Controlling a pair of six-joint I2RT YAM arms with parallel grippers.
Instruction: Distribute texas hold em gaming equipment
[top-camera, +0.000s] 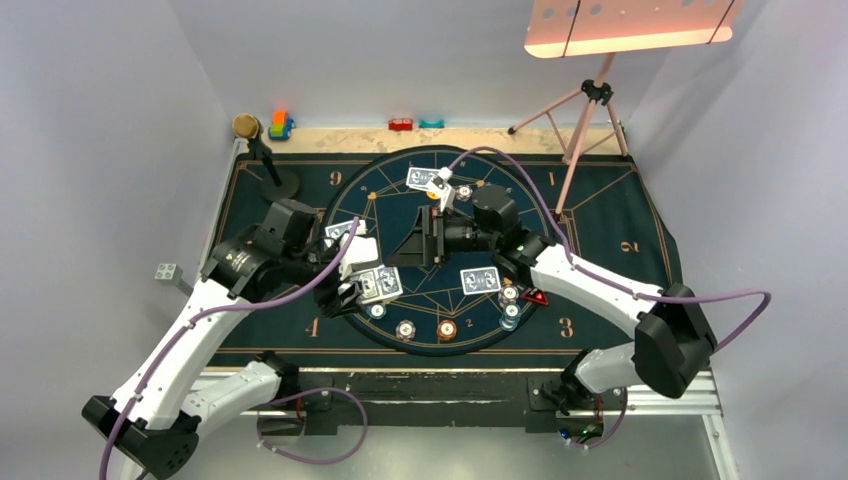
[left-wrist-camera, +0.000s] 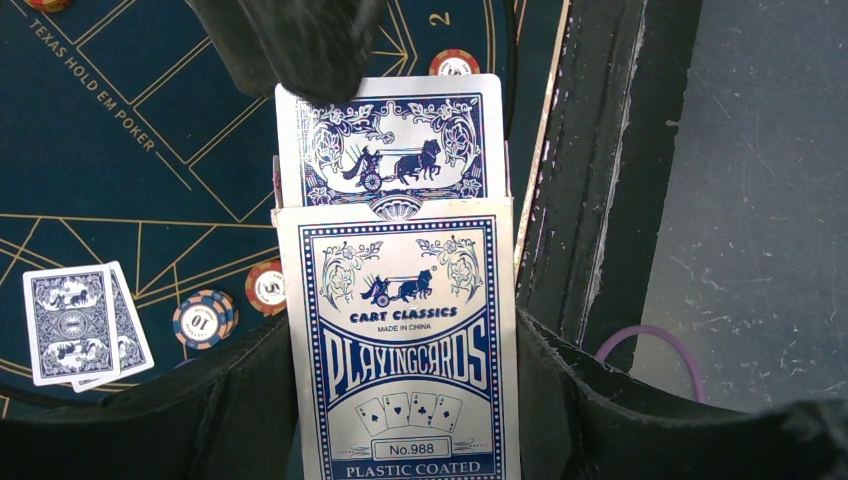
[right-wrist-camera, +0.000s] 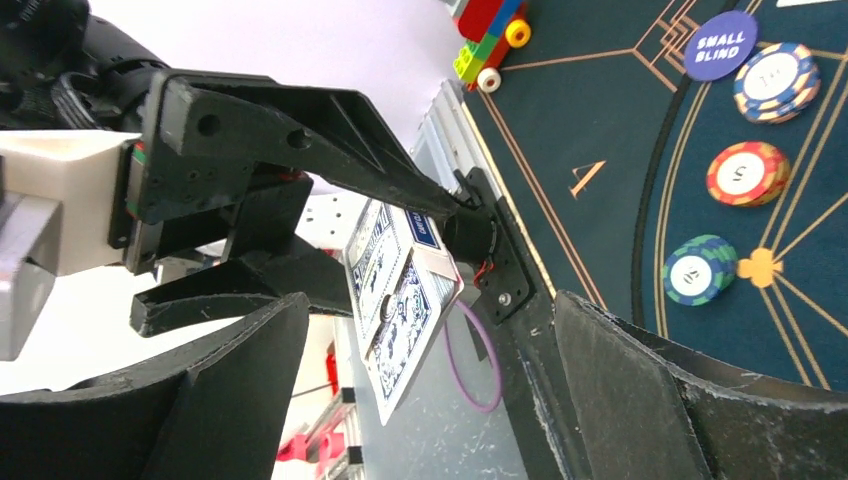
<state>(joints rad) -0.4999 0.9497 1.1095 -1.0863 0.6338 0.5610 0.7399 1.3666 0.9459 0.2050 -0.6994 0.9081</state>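
Note:
My left gripper (top-camera: 358, 290) (left-wrist-camera: 400, 335) is shut on a blue-and-white playing-card box (left-wrist-camera: 400, 350) and holds it over the near left of the round poker mat (top-camera: 440, 215). One card (left-wrist-camera: 390, 140) sticks partway out of the box top. My right gripper (top-camera: 412, 250) (right-wrist-camera: 430, 315) is open, and its fingers (right-wrist-camera: 230, 400) are still short of the box. In the left wrist view, one dark finger (left-wrist-camera: 300, 40) overlaps the card's top edge. Dealt cards (top-camera: 480, 280) (top-camera: 425, 178) (top-camera: 345, 230) and chips (top-camera: 405, 329) (top-camera: 447, 328) (top-camera: 510, 295) lie on the mat. A red-black triangular marker (top-camera: 537, 296) lies at the right.
A microphone on a stand (top-camera: 246, 126) is at the back left, next to toy blocks (top-camera: 280, 125). More blocks (top-camera: 401, 124) sit on the back edge. A pink tripod (top-camera: 585, 110) stands back right. A blue small-blind disc (right-wrist-camera: 720, 45) and chips (right-wrist-camera: 748, 172) show in the right wrist view.

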